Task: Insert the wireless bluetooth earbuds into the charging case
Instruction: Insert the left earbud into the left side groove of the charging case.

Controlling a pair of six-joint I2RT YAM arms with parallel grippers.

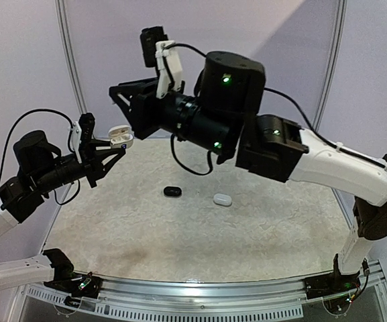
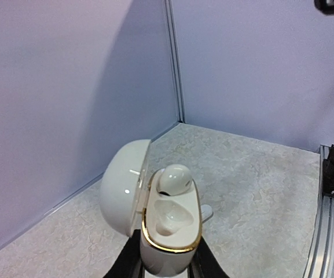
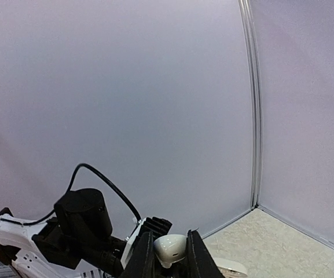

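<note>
Beige speckled desk (image 1: 260, 228) fills about a third of my overhead view. My right arm (image 1: 334, 164) reaches high across toward the left side, and the left arm (image 1: 39, 171) is raised off the desk to meet it. The left hand (image 1: 117, 149) is clamped on the base of an open white charging case (image 2: 167, 255) with a gold rim, holding it in the air with its lid (image 2: 125, 194) swung back. A black oval case (image 1: 172, 192) and a white oval case (image 1: 223, 199) lie closed on the desk, near each other and well apart from both hands. The right hand (image 3: 169, 260) pinches a white earbud (image 3: 169, 248) between its fingertips, up in the air. A second white earbud (image 2: 173, 178) sits in the held case's far well, and the near well shows its bare lining.
</note>
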